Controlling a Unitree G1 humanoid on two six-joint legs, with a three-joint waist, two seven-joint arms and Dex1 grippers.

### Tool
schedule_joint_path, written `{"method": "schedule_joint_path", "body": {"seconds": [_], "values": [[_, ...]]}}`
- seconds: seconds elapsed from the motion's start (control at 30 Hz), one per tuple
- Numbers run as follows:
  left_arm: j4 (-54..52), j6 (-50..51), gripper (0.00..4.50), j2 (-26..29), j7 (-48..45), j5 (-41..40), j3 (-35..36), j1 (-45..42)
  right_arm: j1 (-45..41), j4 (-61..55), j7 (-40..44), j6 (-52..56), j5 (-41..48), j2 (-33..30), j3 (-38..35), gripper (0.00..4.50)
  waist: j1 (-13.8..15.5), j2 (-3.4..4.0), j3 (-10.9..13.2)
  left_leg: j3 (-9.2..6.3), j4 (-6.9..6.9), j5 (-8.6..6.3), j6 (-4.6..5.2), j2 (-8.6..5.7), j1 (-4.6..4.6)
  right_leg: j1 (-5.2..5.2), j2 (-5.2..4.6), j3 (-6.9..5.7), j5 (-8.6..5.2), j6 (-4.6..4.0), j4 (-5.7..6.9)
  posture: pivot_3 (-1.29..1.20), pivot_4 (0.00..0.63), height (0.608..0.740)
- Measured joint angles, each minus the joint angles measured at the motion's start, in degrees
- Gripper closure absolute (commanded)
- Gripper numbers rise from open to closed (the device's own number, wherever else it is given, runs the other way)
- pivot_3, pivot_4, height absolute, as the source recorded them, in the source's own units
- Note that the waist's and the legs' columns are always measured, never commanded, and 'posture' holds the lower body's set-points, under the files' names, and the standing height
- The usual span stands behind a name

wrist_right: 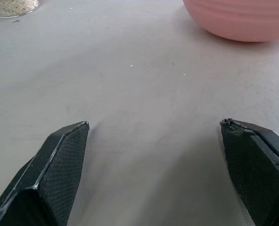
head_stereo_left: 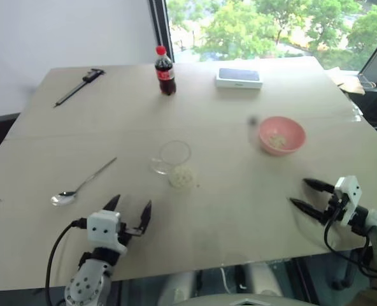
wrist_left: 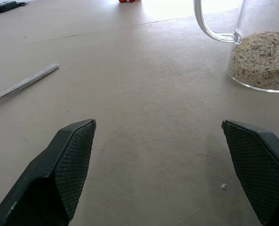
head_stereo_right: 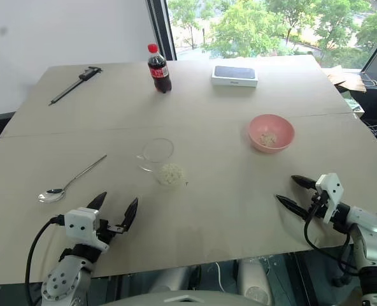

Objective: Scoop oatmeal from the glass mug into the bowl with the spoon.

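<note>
- Left eye view is showing the slim shiny silver metal spoon [head_stereo_left: 80, 187] lying flat on the pale wooden table [head_stereo_left: 239, 210], untouched, just ahead of the left gripper [head_stereo_left: 130, 210], whose claw is standing wide and empty.
- Lying so flat, the thin handle is likely to slide away under a shallow pinch.
- Nearby, the small clear glass mug [head_stereo_left: 173, 160] of pale grainy oatmeal [head_stereo_left: 181, 176] is risking a knock.
- Farther right, the small round pink bowl [head_stereo_left: 281, 134] is sitting near the right gripper [head_stereo_left: 309, 193], also wide and empty; flakes could be spilling between them.
</note>
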Motion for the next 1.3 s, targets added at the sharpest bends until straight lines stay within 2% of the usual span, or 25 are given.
{"method": "schedule_joint_path", "body": {"seconds": [0.97, 1.13, 1.3], "values": [[-2.10, 3.12, 0.00, -0.02, 1.77, -1.75, 1.20, 1.27, -3.05, 3.87, 3.23, -3.31, -0.27, 0.56, 1.91, 0.01, -0.34, -0.02, 0.10, 0.04, -0.01, 0.00, 0.00, 0.07, 0.00, -0.04, 0.04, 0.05, 0.00, 0.00, 0.01, 0.00, 0.150, 0.740], [-2.27, 8.50, 0.00, 0.99, 4.91, -4.13, 7.05, -1.80, -2.07, -4.31, 5.77, 0.13, 0.57, 1.18, 6.51, 0.01, -0.32, 0.12, 0.46, 0.00, 0.00, 0.00, 0.00, 0.10, -0.07, -0.16, 0.08, 0.01, 0.00, 0.01, 0.08, 0.00, 0.150, 0.740], [-2.28, 14.60, 0.00, 6.73, 4.28, -9.80, 14.08, -5.72, -2.15, -16.44, 6.45, 8.28, 4.59, 1.12, 10.31, 0.01, 0.00, 0.41, 0.82, -0.01, 0.00, 0.01, -0.01, 0.00, -0.24, -0.33, 0.03, 0.01, 0.13, 0.19, 0.06, 0.00, 0.150, 0.740]]}}
